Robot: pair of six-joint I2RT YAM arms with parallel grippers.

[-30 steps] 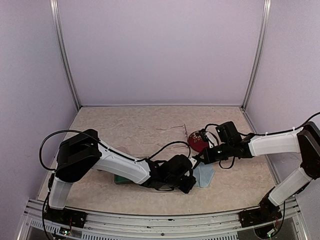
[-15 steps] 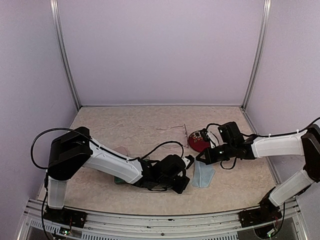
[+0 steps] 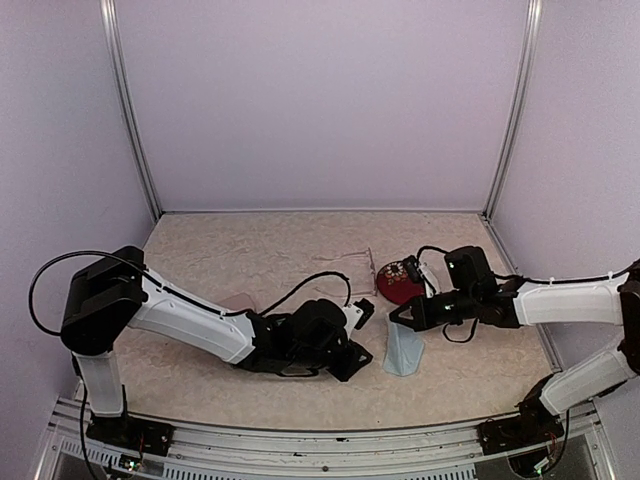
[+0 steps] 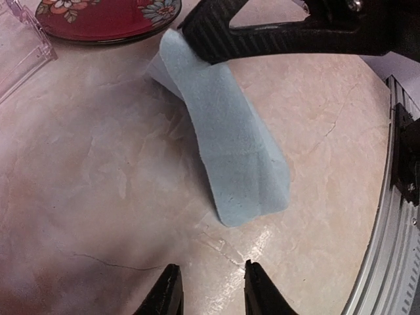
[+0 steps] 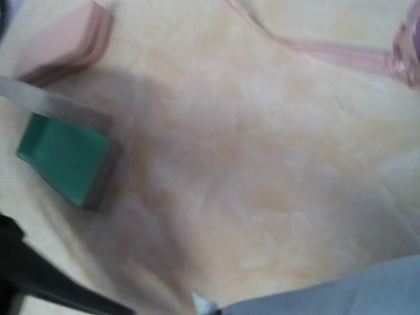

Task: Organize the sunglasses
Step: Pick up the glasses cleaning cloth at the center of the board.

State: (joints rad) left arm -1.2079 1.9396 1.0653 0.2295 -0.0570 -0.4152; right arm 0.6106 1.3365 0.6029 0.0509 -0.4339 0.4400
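Pinching light-blue cloth (image 3: 403, 350) in right tool (image 3: 396, 318), holds left tool (image 4: 210, 266) slightly parted, empty; pale sunglasses (image 5: 328, 48) beyond both, crosswise, nearer right tool.

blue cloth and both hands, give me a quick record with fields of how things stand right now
blue cloth: top corner held up, lower end resting on the table
right hand: shut on the cloth's top corner
left hand: open, empty, low over the table just short of the cloth
red flowered object: on the table beyond the cloth
pale pink glasses: lying on the table, no hand on them
pink case: on the table, next to a green-lined grey case
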